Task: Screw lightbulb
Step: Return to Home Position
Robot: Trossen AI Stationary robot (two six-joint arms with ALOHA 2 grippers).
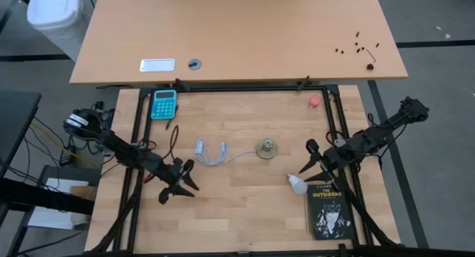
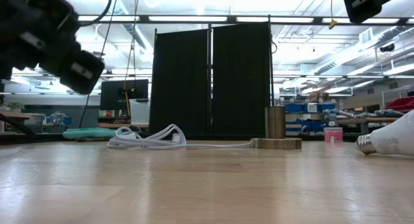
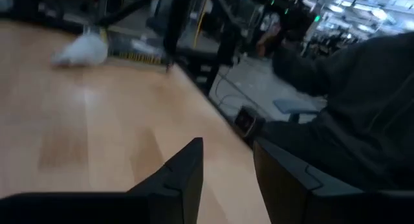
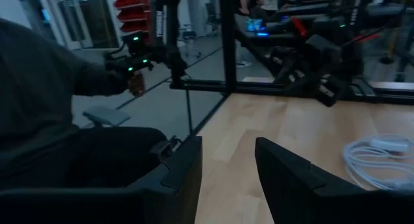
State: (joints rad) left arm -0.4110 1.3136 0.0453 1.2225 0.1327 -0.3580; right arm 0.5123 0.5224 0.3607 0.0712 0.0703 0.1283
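Took the high view as the clock face, 12 o'clock at the far edge. Found the left hand [image 1: 178, 190] at 8 o'clock above the surface [image 1: 237, 220], fingers partly open, holding nothing. Noted a teal calculator [image 1: 164, 103] at 10 o'clock by the far rail. Saw a white coiled cord [image 1: 210, 151] just at 9 o'clock of centre, running to a round silvery socket disc [image 1: 267, 147] near the middle. Spotted a small pink-red round object [image 1: 315, 101] at 1 o'clock, well apart from everything else. Located the lightbulb [image 1: 297, 184] at 4 o'clock of the socket disc, lying on its side on the bare wood, free of both hands, just beside the top corner of a black book [image 1: 328, 209]; could not tell touching from apart. Placed the right hand [image 1: 307, 159] at 12 o'clock of the lightbulb, near it, raised off the wood, fingers partly open, empty. Confirmed in the low view the lightbulb [image 2: 388, 141] resting on the wood at 3 o'clock.
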